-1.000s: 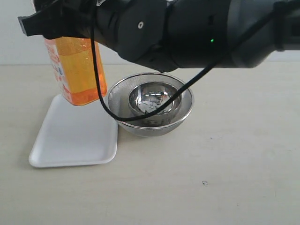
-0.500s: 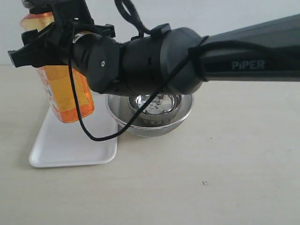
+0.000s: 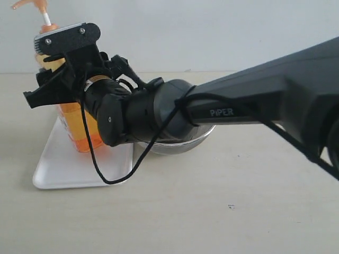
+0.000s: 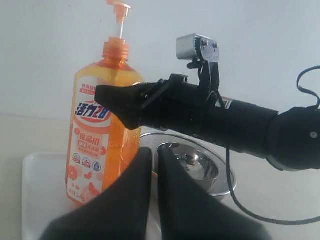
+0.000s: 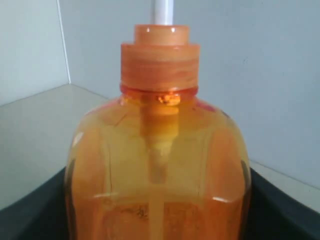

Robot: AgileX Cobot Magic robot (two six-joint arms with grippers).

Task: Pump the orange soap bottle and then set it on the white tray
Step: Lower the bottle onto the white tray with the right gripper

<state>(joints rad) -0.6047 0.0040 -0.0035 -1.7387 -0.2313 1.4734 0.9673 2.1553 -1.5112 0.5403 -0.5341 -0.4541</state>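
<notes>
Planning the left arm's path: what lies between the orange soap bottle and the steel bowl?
The right gripper and its black wrist, holding the tall translucent orange soap bottle, fill the gap to the round steel bowl: exterior view.

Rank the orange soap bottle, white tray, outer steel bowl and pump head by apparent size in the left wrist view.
1. orange soap bottle
2. white tray and outer steel bowl: both partly hidden, unranked
3. pump head

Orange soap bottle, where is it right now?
The bottle stands upright at the exterior view's left, over the middle of the white tray, held by the right gripper, with the steel bowl to its right.
</notes>
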